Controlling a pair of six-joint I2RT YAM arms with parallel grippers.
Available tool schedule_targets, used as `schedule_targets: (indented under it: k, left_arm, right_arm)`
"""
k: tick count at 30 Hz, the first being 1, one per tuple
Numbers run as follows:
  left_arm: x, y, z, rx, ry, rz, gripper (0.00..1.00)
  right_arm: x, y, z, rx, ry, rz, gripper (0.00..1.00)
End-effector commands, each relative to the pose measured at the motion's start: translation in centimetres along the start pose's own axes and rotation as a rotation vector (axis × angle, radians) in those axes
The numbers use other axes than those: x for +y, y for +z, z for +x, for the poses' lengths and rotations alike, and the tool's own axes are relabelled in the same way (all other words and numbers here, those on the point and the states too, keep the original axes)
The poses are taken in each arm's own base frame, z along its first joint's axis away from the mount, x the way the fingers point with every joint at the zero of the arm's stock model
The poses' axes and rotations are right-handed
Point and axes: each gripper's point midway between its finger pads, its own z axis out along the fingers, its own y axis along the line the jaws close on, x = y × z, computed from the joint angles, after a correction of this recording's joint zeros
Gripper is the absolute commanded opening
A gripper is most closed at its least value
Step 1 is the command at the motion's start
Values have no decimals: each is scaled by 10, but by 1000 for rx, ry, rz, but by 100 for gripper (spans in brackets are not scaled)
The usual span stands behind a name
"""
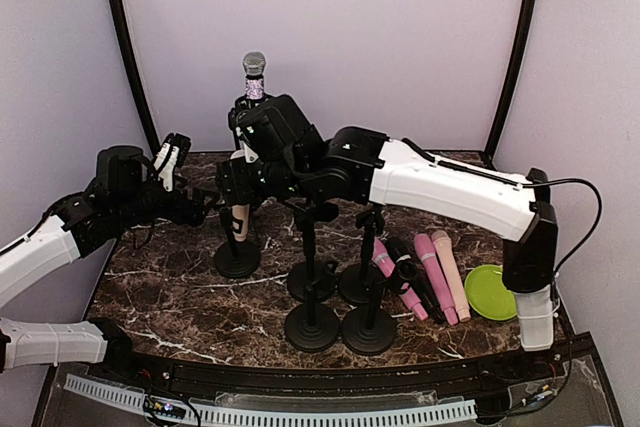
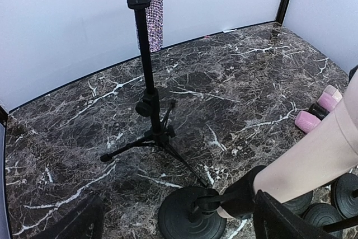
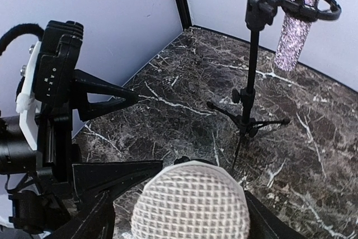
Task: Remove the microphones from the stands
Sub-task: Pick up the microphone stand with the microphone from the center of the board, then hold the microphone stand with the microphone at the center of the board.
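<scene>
**Right gripper straddles the head of the beige microphone, which sits in its stand**

The right gripper (image 3: pixel 179 221) is set over the mesh head of the beige microphone (image 3: pixel 190 200), with one dark finger on each side of it. Its jaws are partly apart. Whether the fingers press on the head or only flank it cannot be told.

From above, the right arm (image 1: pixel 450 192) reaches from the right edge of the table (image 1: pixel 170 297) across to left of centre. Below the gripper the microphone's pale body shows, leaning. Its lower end is in the clip of a black stand (image 1: pixel 237 257) with a round base.

The left gripper (image 1: pixel 203 199) is just to the left of that stand. Its jaws are spread wide and have hold of nothing. In its own camera the pale body slants down past one finger into the clip.

Near the back edge a glittery microphone (image 1: pixel 254 72) stands upright in a tripod stand (image 2: pixel 150 102), well apart from both grippers.

Just right of the black stand, four more round-base stands (image 1: pixel 312 327) cluster around the middle of the table and toward the near edge.

Further right, four loose microphones (image 1: pixel 435 275) lie side by side on the marbled top: two pink, one black and one beige. A green plate (image 1: pixel 490 292) lies just beside them, close to the right edge.
</scene>
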Motion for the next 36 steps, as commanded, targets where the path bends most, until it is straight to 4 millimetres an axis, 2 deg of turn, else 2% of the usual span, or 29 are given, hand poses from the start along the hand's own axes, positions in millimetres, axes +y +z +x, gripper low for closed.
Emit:
schedule_targets:
  k: [1,5,8,13,16,20,24,27,33,36]
  left_arm:
    - [3,-2,-2,-21,10,-11,95]
    - [3,-2,-1,-19,9,-10,95]
    - [3,-2,0,-19,11,-10,94]
    - [0,-4,-3,-38,21,8,94]
    - [-15,-9,-10,-77,40,94,94]
    - [-47,-17,-14,-119,76,281,94]
    - [-75,-20,-4,-80,83,455,93]
    - [-85,-21,0,-61,81,520,92]
    - [-102,-29,6,-58,99,631,91]
    - [-106,-29,16,-15,135,637,89]
  right_arm:
    - [6,2,-20,-77,-2,-3,65]
    - [8,7,-23,-94,-9,-5,46]
    - [8,0,-33,-123,-18,-9,34]
    - [15,-26,-56,-173,-77,-100,25]
    - [16,-44,-64,-190,-109,-159,21]
    - [12,-67,-70,-204,-135,-232,18]
    - [10,-83,-65,-201,-161,-317,18]
    - [11,-95,-64,-204,-166,-374,18]
    - [6,-99,-59,-209,-162,-397,18]
    - [8,-102,-62,-233,-148,-411,18]
